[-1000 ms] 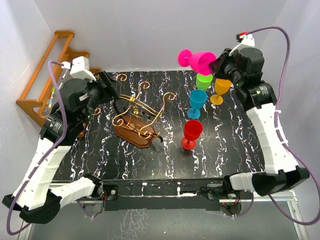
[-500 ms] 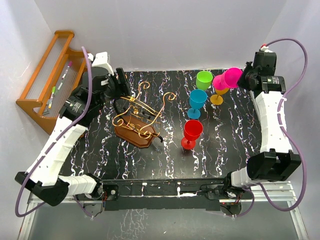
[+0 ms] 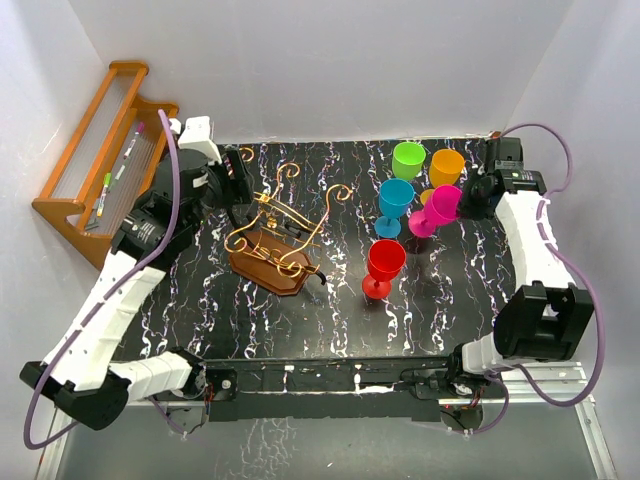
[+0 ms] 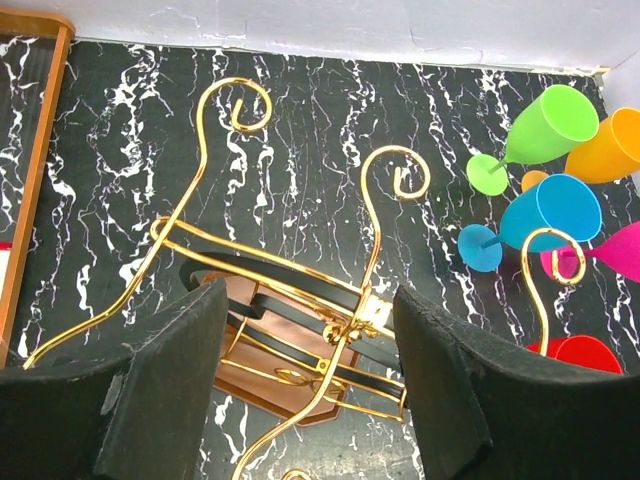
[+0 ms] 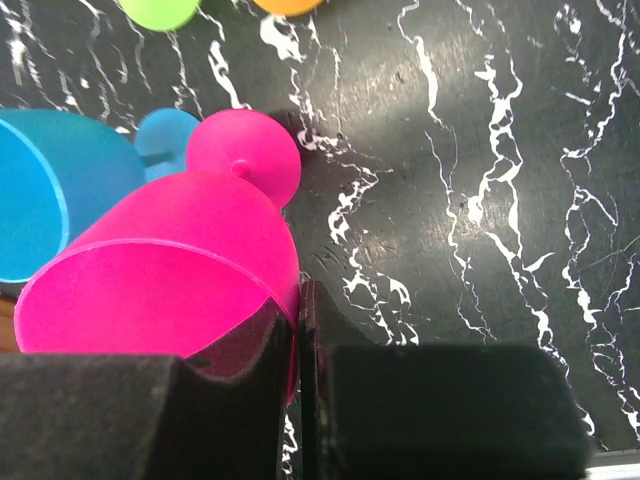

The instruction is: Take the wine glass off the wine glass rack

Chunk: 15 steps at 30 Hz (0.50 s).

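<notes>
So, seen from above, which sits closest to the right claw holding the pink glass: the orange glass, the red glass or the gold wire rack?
From the right gripper, pinching the pink glass:
1. orange glass, just beyond it, toward the back wall.
2. red glass, nearer the front, mid-table.
3. wine glass rack, far off on the left.

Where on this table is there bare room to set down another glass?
Free: the near strip of table in front of the wine glass rack and red glass; also right of the red glass. Crowded: far right, around the green glass, orange glass, blue glass and gripped pink glass.
</notes>
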Each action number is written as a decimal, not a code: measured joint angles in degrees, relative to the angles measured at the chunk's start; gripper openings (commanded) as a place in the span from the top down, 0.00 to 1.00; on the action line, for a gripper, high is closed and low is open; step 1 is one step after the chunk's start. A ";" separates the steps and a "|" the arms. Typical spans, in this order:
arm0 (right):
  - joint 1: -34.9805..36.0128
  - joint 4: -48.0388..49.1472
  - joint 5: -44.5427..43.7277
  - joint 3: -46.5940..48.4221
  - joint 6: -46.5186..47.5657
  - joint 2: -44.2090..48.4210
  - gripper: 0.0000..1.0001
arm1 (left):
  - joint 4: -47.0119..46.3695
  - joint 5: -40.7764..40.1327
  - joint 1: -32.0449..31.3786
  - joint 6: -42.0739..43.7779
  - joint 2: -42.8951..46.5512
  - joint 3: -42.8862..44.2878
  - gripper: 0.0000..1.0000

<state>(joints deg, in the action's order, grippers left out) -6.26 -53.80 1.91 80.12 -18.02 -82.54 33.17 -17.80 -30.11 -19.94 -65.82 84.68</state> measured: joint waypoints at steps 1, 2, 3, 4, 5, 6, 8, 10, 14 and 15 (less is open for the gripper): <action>0.02 -0.04 0.00 -0.55 0.07 -0.59 0.92 | -0.24 -0.04 0.00 0.02 0.70 -0.87 0.36; 0.04 0.02 0.00 -0.96 0.15 -1.33 0.92 | -0.39 -0.17 0.00 0.00 1.38 -1.73 0.36; 0.07 0.15 -0.02 -1.11 0.20 -1.86 0.92 | -0.55 -0.28 0.00 0.00 2.10 -2.58 0.36; 0.17 0.33 -0.02 -1.25 0.24 -2.38 0.90 | -0.68 -0.44 0.00 0.00 2.82 -3.43 0.36; 0.24 0.52 -0.02 -1.27 0.37 -2.86 0.89 | -0.83 -0.55 0.00 -0.02 3.58 -4.17 0.36; 0.33 0.90 0.00 -1.27 0.48 -3.28 0.87 | -0.96 -0.76 0.00 -0.02 4.33 -4.79 0.36; 0.61 1.68 0.07 -1.27 0.79 -4.20 0.81 | -1.11 -1.18 0.00 -0.07 5.57 -5.64 0.36; 1.01 1.84 0.24 -1.22 1.05 -5.38 0.80 | -1.38 -1.64 0.00 -0.13 6.75 -6.38 0.36; 1.81 1.95 0.48 -1.09 1.25 -7.26 0.76 | -1.77 -2.93 0.00 -0.15 8.96 -7.61 0.36; 1.92 1.95 0.63 -1.09 1.27 -7.32 0.76 | -1.77 -3.37 0.00 -0.15 9.51 -7.82 0.36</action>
<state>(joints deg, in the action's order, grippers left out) -4.34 -51.86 2.55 79.02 -16.75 -89.86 31.40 -21.17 -30.11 -20.10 -56.31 76.86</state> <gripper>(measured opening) 0.227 0.641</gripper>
